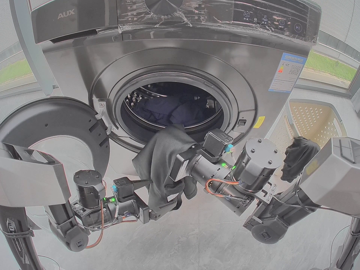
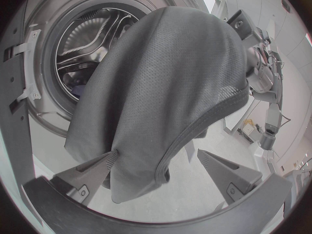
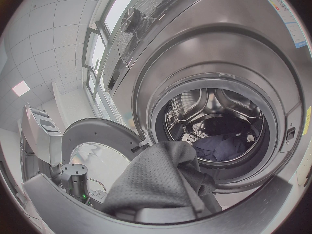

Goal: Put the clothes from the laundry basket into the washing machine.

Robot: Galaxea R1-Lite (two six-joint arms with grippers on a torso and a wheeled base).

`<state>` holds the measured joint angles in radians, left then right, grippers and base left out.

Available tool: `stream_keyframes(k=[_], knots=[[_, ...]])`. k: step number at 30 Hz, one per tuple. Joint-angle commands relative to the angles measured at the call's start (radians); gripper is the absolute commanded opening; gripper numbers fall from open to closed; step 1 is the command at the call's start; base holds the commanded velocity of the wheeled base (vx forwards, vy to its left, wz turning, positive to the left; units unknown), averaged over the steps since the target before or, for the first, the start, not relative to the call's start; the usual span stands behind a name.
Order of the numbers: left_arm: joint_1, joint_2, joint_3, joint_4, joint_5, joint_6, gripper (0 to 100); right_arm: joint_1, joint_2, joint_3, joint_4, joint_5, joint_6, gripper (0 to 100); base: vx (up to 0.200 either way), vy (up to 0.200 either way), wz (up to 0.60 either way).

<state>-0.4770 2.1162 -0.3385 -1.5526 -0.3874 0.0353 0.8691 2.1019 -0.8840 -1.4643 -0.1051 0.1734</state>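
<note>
drum point(image 1: 142, 96): dark clothes point(image 1: 168, 107) | basket point(image 1: 318, 120): black garment point(image 1: 300, 156) | right jaws: grey garment point(image 1: 161, 162) | left jaws: wide

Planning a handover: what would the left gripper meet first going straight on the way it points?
The gray garment: it hangs between the open jaws of the left gripper, likely very near.

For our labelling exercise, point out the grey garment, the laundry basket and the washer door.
grey garment point(image 1: 161, 158): head view, draped middle.
laundry basket point(image 1: 317, 120): head view, perforated wall.
washer door point(image 1: 48, 120): head view, dark rim.
</note>
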Motion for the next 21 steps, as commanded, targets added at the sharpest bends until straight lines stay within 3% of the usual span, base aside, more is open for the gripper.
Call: stream_keyframes(k=[1, 8, 13, 21], knots=[[-0.020, 0.044, -0.059, 0.000, 0.002, -0.018, 100, 0.017, -0.003, -0.004, 0.004, -0.002, 0.000, 0, 0.000, 0.000, 0.00], [-0.020, 0.134, -0.195, 0.000, 0.079, -0.020, 100, 0.033, -0.026, -0.003, 0.005, -0.005, 0.001, 0, 0.000, 0.000, 0.00], [-0.020, 0.179, -0.280, 0.000, 0.088, -0.029, 100, 0.037, -0.039, -0.003, 0.005, -0.005, 0.001, 0, 0.000, 0.000, 0.00], [-0.020, 0.238, -0.402, 0.000, 0.177, -0.046, 100, 0.051, -0.054, 0.008, 0.002, -0.007, 0.006, 0, 0.000, 0.000, 0.00]])
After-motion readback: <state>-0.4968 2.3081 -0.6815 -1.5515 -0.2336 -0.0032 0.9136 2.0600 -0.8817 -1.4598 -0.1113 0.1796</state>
